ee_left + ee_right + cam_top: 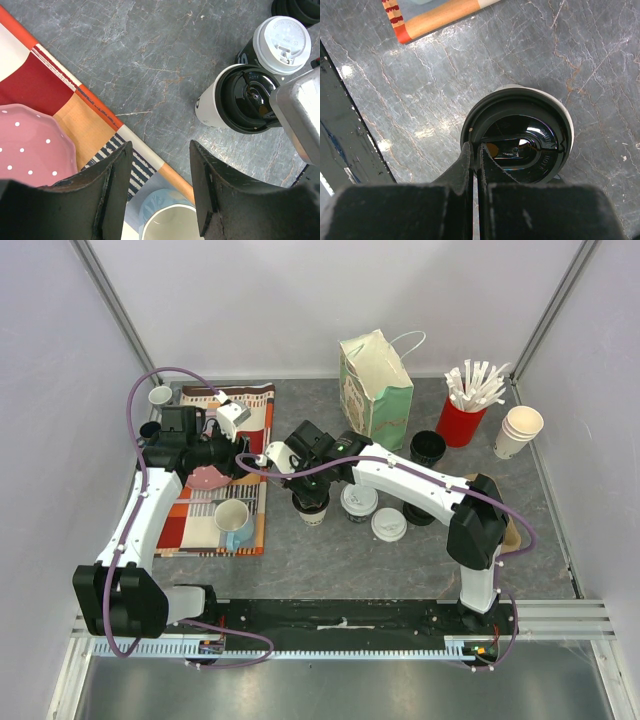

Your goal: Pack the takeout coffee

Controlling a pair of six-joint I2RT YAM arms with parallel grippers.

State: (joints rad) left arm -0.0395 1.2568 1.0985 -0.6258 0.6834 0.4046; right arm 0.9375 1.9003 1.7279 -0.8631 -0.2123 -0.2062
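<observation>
A takeout coffee cup with a white sip lid stands mid-table, a loose white lid in front of it to the right (389,525). Left of them stands a pale-walled cup (313,512) (210,102) with a black lid (520,132) on it. My right gripper (306,492) (477,147) is shut, pinching the near rim of that black lid. My left gripper (238,460) (160,170) hangs open and empty above the edge of the striped mat (95,107), left of the black-lidded cup.
A pink dotted plate (30,150) and a blue-and-white mug (233,520) sit on the mat. At the back stand a paper bag (377,375), a lidless black cup (428,447), a red cup of straws (460,420) and stacked paper cups (518,430).
</observation>
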